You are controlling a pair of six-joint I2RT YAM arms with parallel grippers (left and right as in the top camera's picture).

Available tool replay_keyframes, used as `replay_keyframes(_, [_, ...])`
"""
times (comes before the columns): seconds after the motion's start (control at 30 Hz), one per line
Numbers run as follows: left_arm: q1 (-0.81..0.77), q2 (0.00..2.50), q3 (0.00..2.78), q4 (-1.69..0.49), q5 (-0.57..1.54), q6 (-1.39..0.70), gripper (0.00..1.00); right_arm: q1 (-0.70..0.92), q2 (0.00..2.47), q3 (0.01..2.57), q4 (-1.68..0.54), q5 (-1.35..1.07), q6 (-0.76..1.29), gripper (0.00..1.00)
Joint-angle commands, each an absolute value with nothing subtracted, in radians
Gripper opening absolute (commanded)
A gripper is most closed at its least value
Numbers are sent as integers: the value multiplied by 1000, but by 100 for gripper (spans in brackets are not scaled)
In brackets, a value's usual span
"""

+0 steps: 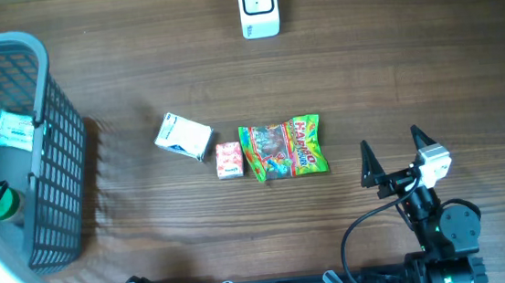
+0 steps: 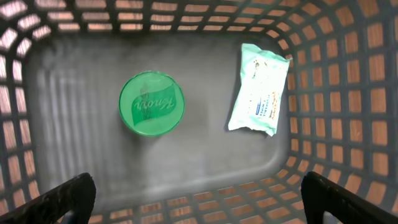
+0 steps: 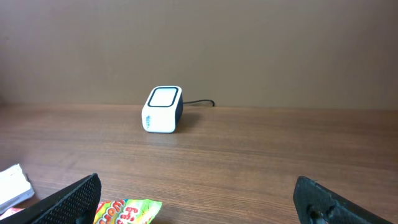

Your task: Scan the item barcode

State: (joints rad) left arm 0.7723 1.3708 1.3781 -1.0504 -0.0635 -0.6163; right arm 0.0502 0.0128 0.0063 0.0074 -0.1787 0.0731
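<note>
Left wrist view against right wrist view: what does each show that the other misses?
Only the left wrist view looks down into the basket, where a green round lid and a pale packet lie apart on its floor. Only the right wrist view shows the scanner on the wooden table, plus the edges of a candy bag and a white box. They share no object; each shows its own pincer, left pincer and right pincer, open and empty.
</note>
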Motion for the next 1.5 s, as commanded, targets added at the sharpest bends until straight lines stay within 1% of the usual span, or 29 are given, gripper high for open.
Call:
replay_keyframes(0.0, [768, 1409, 1356, -980, -79, -263, 100, 55, 5, 5, 13, -174, 60, 100])
replay_keyframes(0.13, [768, 1422, 1355, -978, -56, 52, 100, 55, 5, 5, 13, -173, 60, 100])
replay_keyframes(0.2, [768, 1443, 1354, -995, -53, 128, 100, 55, 5, 5, 13, -173, 60, 100])
replay_keyframes(0.3, [775, 1500, 1354, -994, -53, 127, 100, 55, 5, 5, 13, -174, 60, 100])
replay_keyframes(0.43, [785, 1645, 1354, -999, -50, 114, 100, 55, 5, 5, 13, -174, 59, 100])
replay_keyframes(0.53, [826, 1717, 1354, -999, -49, 43, 100, 55, 5, 5, 13, -173, 59, 100])
replay_keyframes(0.6, [850, 1732, 1354, -1000, -46, 44, 100, 55, 5, 5, 13, -174, 60, 100])
replay_keyframes(0.73, [886, 1734, 1354, -995, -37, 44, 100, 55, 5, 5, 13, -173, 60, 100])
replay_keyframes(0.9, [886, 1734, 1354, -976, 8, 44, 100, 55, 5, 5, 13, -174, 60, 100])
replay_keyframes(1.17, [838, 1726, 1356, -965, 54, 45, 100, 55, 5, 5, 13, -173, 60, 100])
replay_keyframes(1.47, [829, 1597, 1373, -964, 33, 45, 100, 55, 5, 5, 13, -173, 60, 100])
